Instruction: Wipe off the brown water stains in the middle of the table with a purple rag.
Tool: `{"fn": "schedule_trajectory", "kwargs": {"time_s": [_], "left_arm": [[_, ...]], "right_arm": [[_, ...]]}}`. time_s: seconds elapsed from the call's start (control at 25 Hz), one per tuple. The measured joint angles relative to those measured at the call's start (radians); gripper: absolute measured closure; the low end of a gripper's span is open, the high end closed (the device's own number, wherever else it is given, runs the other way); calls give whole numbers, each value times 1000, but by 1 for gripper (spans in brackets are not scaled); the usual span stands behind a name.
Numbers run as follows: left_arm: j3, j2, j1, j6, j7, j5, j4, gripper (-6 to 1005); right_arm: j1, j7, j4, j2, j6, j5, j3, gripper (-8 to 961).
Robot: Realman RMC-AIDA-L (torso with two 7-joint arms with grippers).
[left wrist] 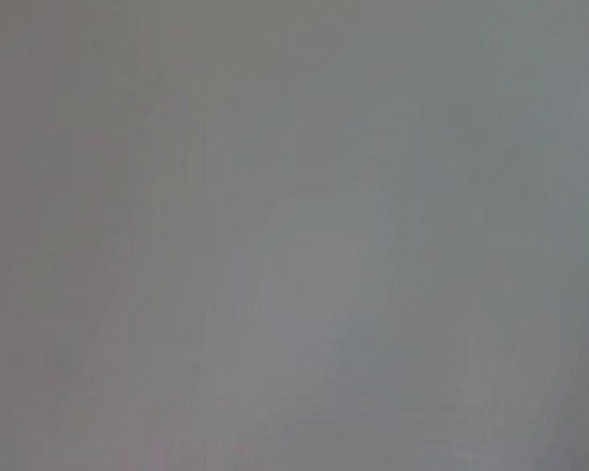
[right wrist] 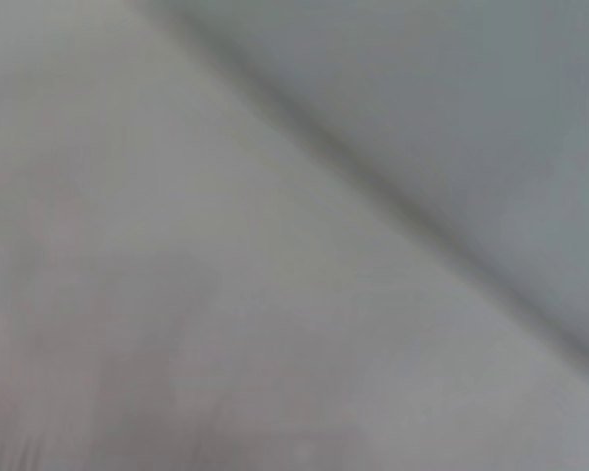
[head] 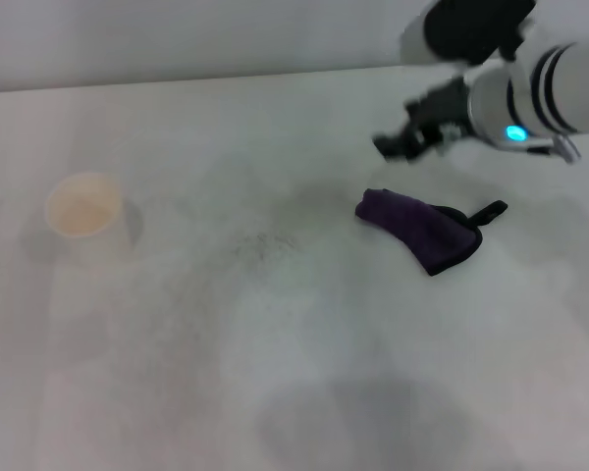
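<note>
The purple rag (head: pixel 417 228) lies crumpled on the white table (head: pixel 304 373), right of the middle, with its black loop tab (head: pixel 488 211) pointing right. A faint tan blotch, the brown water stains (head: pixel 309 206), shows just left of the rag, with fine specks (head: pixel 265 245) further to the left and nearer to me. My right gripper (head: pixel 401 143) hangs above the table just behind the rag, apart from it, and holds nothing. My left arm is out of view. The left wrist view shows only a plain blurred surface; the right one also shows the table's edge.
A white paper cup (head: pixel 83 211) stands upright at the left of the table. The table's far edge (head: pixel 226 78) meets a pale wall. A large grey shadow patch (head: pixel 363 422) lies near the front.
</note>
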Motion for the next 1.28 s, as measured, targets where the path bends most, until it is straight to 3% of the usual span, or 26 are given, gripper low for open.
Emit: {"fn": "schedule_trajectory", "kwargs": {"time_s": [0.2, 0.32, 0.36, 0.4, 0.44, 0.52, 0.64, 0.76, 1.08, 1.28], "left_arm": [[0, 0, 2, 0, 0, 0, 0, 111], [0, 0, 2, 1, 0, 0, 0, 111], [0, 0, 2, 1, 0, 0, 0, 111], [0, 0, 2, 1, 0, 0, 0, 111], [0, 0, 2, 1, 0, 0, 0, 111], [0, 0, 1, -1, 0, 0, 0, 111], [0, 0, 2, -4, 0, 0, 0, 111], [0, 0, 2, -4, 0, 0, 0, 111], [0, -1, -3, -5, -4, 0, 0, 111], [0, -3, -6, 1, -8, 0, -1, 111]], "right_arm": [[-60, -89, 1, -6, -243, 236, 40, 235], [-83, -266, 45, -6, -316, 497, 110, 191], [-96, -434, 94, -6, -312, 724, 169, 190], [-102, -535, 126, -6, -296, 857, 202, 190], [-102, -535, 126, -6, -296, 857, 202, 189], [-105, -740, 227, -6, -225, 1131, 281, 188], [-91, -1043, 484, -6, -30, 1535, 419, 187], [-60, -1283, 752, -1, 123, 1797, 559, 187], [-20, -2137, 1197, 11, 155, 2031, 791, 189], [-17, -2331, 1303, 11, 149, 2035, 898, 190]]}}
